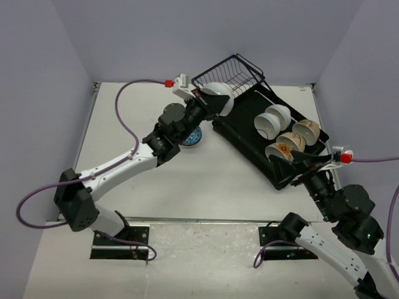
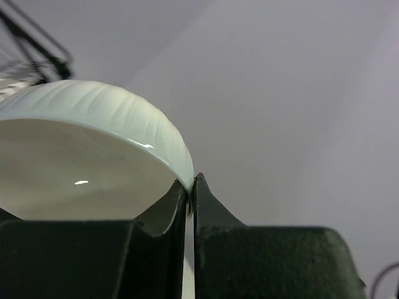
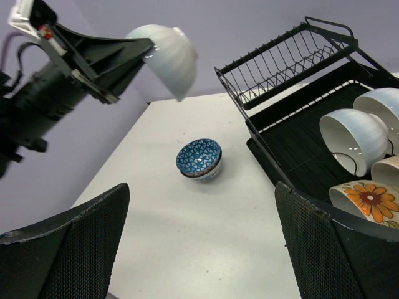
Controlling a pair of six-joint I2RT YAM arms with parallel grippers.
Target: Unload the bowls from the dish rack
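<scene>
The left tool (image 2: 190,187) pinches the rim of a white bowl (image 2: 93,124), held aloft near the worktop's far edge. One blue-patterned bowl (image 3: 198,157) sits unloaded mid-worktop. Several bowls (image 1: 274,119) remain in the dish rack (image 1: 243,140) along the right edge. The right tool (image 3: 201,205) hangs spread and empty.

robotics lab test cell, by the look: plain pale lilac wall panels (image 1: 43,93) boxing in a flat white tabletop (image 1: 206,180), purple cables (image 1: 377,159) trailing, black metal mounting plates (image 1: 121,240) bolted at the near edge.
</scene>
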